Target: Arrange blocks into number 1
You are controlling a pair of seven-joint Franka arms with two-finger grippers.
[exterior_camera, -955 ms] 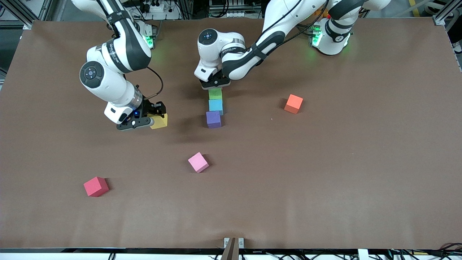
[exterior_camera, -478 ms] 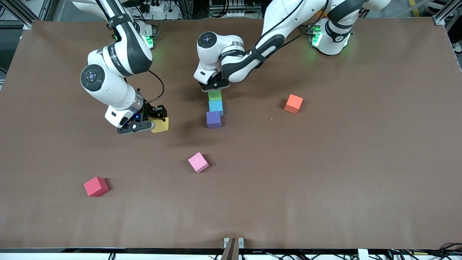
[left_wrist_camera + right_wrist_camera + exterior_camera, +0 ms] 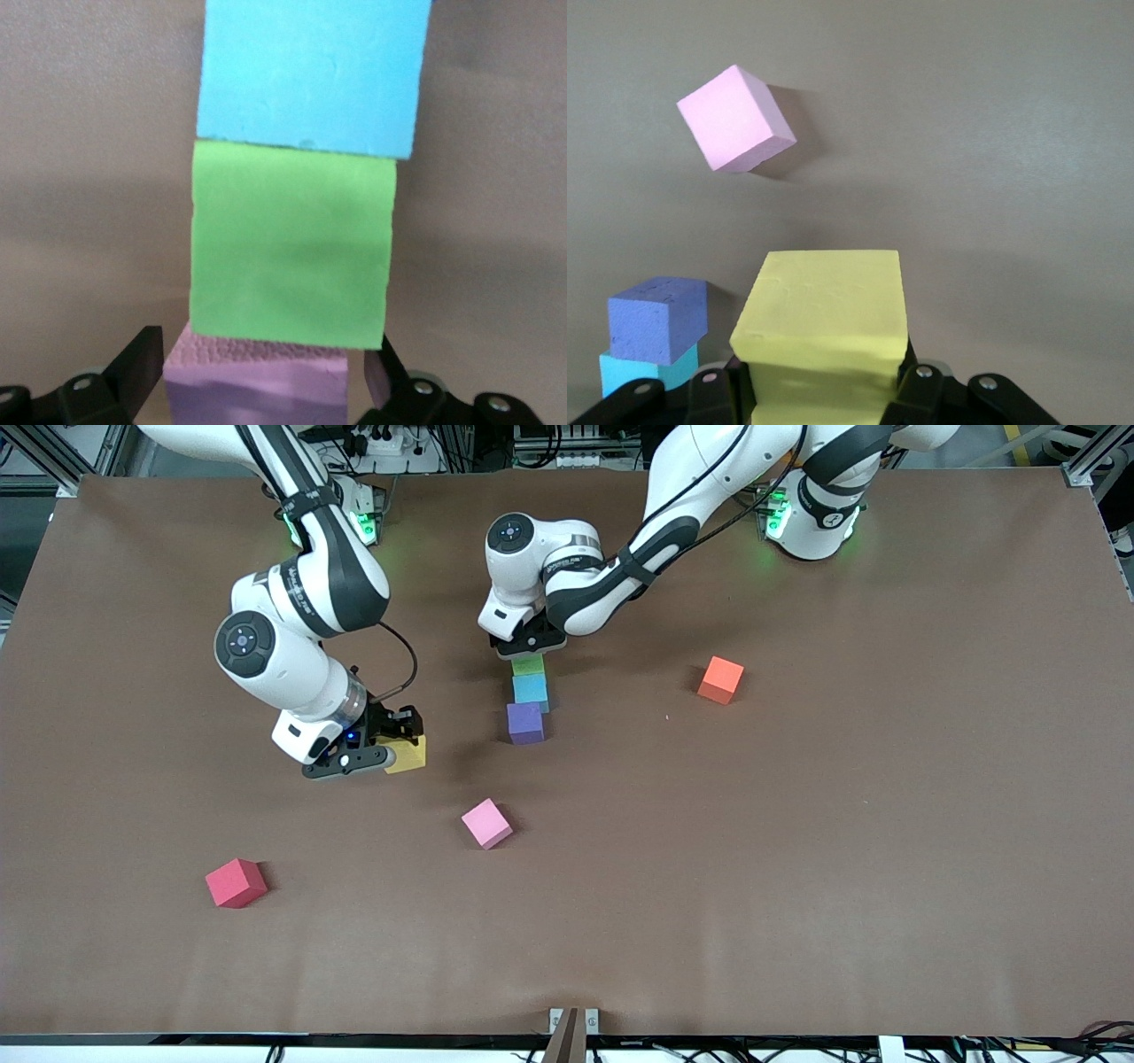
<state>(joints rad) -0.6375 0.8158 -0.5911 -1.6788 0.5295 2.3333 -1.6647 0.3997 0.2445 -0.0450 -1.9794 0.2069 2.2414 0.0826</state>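
Brown tabletop [image 3: 797, 824] carries one column: a mauve block [image 3: 257, 398] between the released, parted jaws of the left gripper [image 3: 529, 646], then the green block [image 3: 529, 664], light blue block [image 3: 531, 688] and purple block [image 3: 525, 722]. The right gripper [image 3: 397, 744], clenched on the yellow block [image 3: 409, 755], hangs beside it; a low approach, or a dragging left finger, could skew the row. One cube per colour, eight counting the loose pink block [image 3: 486, 823], red cube [image 3: 236, 882] and orange cube [image 3: 719, 679].
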